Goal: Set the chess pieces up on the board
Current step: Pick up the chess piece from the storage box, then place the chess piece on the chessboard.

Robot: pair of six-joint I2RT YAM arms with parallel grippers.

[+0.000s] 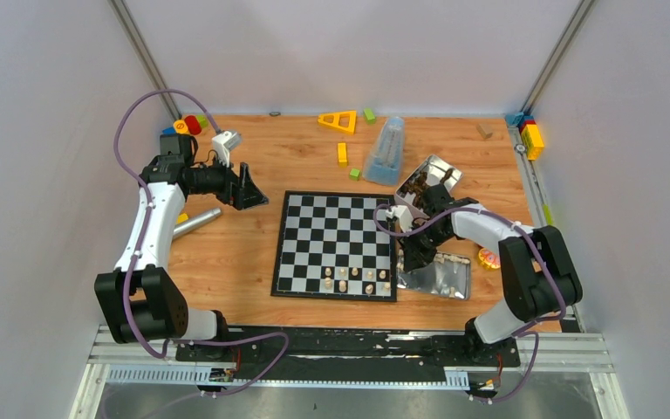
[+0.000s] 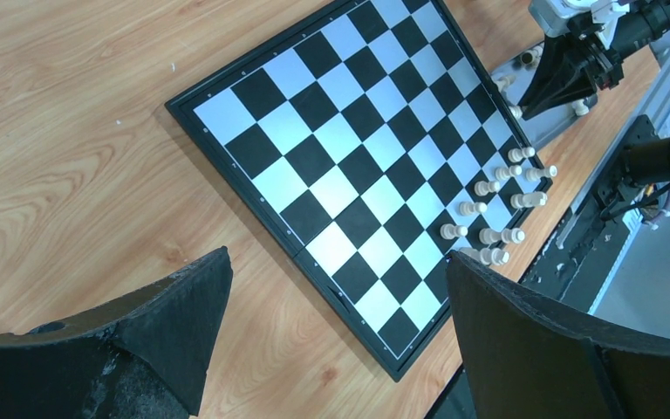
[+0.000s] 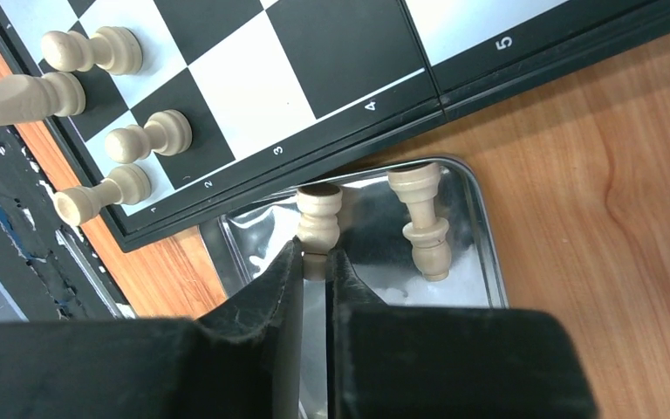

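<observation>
Right hand point(image 3: 314, 253) is pinched on a pale chess piece point(image 3: 318, 209) in the tin point(image 3: 488, 253) beside the board point(image 3: 314, 61); I judge it light, rigid, slippery, best gripped at the neck.

Bright, even light, soft shadows, mirror glare on the tin point(image 3: 473, 266), mostly sharp focus.

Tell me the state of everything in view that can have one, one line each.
Black-and-white checkered chessboard: unfolded, flat.
Cream chess pieces on it: upright, near right corner.
Left gripper: open, empty.
Near shiny metal tin: open, several loose cream pieces lying inside.
Right gripper: shut on cream chessman over that tin.
Far metal tin: open, holding dark pieces.
</observation>
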